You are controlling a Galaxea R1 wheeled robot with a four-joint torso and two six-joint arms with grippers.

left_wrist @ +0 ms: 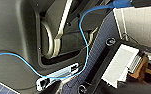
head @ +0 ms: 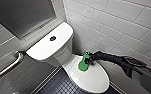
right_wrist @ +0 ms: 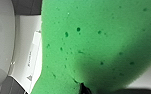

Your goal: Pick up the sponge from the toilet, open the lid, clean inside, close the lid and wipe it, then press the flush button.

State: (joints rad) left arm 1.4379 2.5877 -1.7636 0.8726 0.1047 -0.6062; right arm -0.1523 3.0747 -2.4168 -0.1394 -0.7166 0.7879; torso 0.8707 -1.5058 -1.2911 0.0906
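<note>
A: Sponge [head: 83, 64] status?
B: Clamped in right gripper [head: 89, 60]. Fingers closed on its upper end, with nothing else in the grip.
A: Rest of it, relative to the fingers?
B: Hangs below them, tilted. Its lower rounded end touches the lid [head: 98, 78]. In the right wrist view the green foam sits right up against the fingers, pores visible, with white ceramic beside it.
A: Lid state?
B: Down on the toilet [head: 64, 56]. The sponge touches at the hinge end, near the tank [head: 41, 48].
A: Flush button [head: 52, 38]?
B: Middle of the tank top, well apart from the fingers, on the far side of the sponge from them.
A: Left wrist view?
B: Robot body, blue cable [left_wrist: 84, 42], dark tiled floor [left_wrist: 101, 37].
</note>
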